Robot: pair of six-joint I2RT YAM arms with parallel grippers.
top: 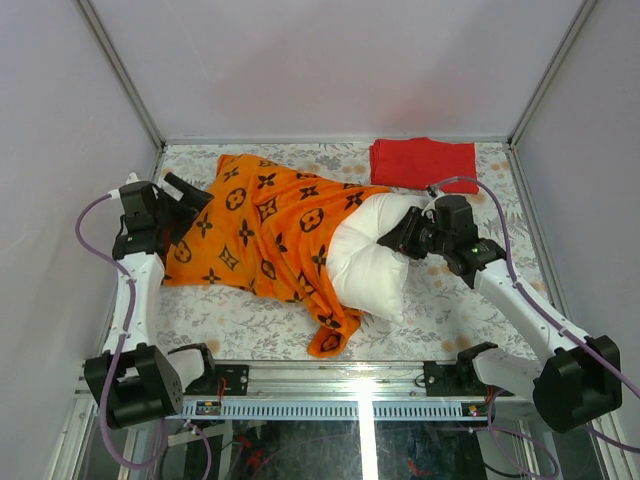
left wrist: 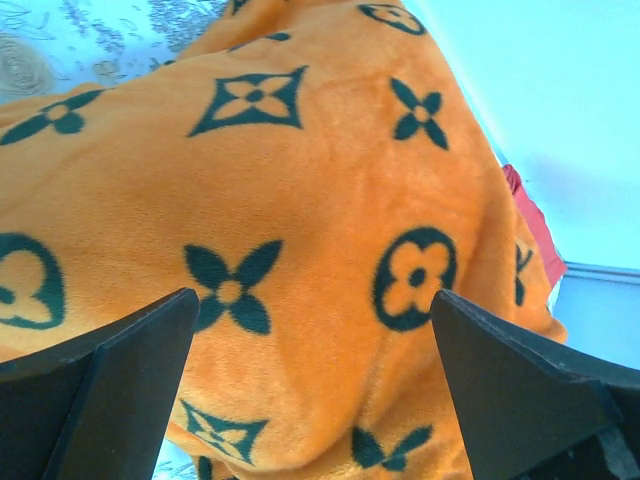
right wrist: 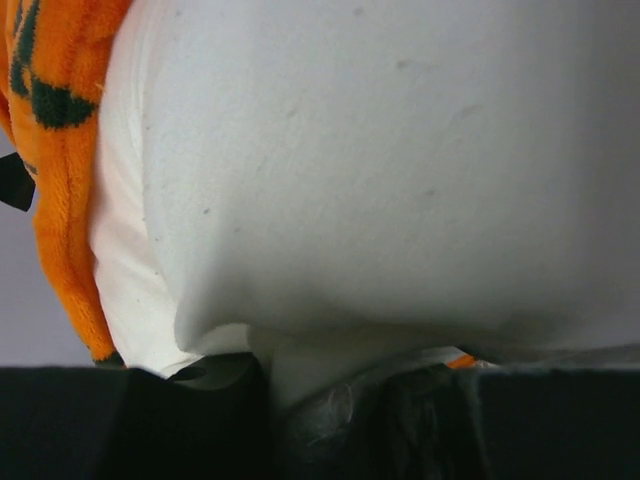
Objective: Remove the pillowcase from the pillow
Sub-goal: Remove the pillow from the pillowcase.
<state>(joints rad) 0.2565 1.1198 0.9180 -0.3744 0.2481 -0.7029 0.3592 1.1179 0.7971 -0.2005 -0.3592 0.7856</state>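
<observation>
Right tool [top: 402, 236] pinched shut on the bared white end of the pillow [top: 368, 268]; left tool [top: 192, 196] spread wide at the opposite end of the pillowcase [top: 265, 225].
Pillowcase lay long across the counter [top: 455, 300], left to right, its mouth toward the right arm and the pillow roughly half out; orange fabric bulged between the left fingers [left wrist: 120, 370], not yet clamped; the pull, I judged, should run rightward along that axis; open counter lay right of the pillow, the side wall beyond; red cloth [top: 422, 162] sat behind, apart.

Fuzzy matt fleece pillowcase [left wrist: 320, 200], smooth cloth pillow [right wrist: 400, 180] (faintly speckled), matt black fingers [left wrist: 100, 400], probably plastic
</observation>
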